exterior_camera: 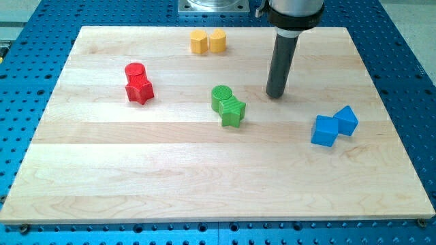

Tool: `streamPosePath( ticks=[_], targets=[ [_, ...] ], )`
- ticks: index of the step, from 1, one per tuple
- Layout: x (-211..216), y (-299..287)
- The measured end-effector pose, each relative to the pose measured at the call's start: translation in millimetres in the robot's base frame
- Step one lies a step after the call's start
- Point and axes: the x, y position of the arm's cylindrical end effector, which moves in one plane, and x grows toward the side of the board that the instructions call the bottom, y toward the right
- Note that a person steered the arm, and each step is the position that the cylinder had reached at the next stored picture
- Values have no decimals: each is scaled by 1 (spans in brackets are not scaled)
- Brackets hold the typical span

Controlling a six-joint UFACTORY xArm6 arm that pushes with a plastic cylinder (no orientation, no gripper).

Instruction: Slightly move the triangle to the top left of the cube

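The blue cube sits at the view's right on the wooden board. The blue triangle touches the cube's upper right side. My tip rests on the board up and to the left of both blue blocks, well apart from them. It is to the right of the green blocks.
A green cylinder and a green star touch near the board's middle. A red cylinder and a red star sit at the left. Two yellow blocks sit by the top edge.
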Motion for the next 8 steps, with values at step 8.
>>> streamPosePath(
  ticks=[8],
  targets=[
    [48,192]
  ],
)
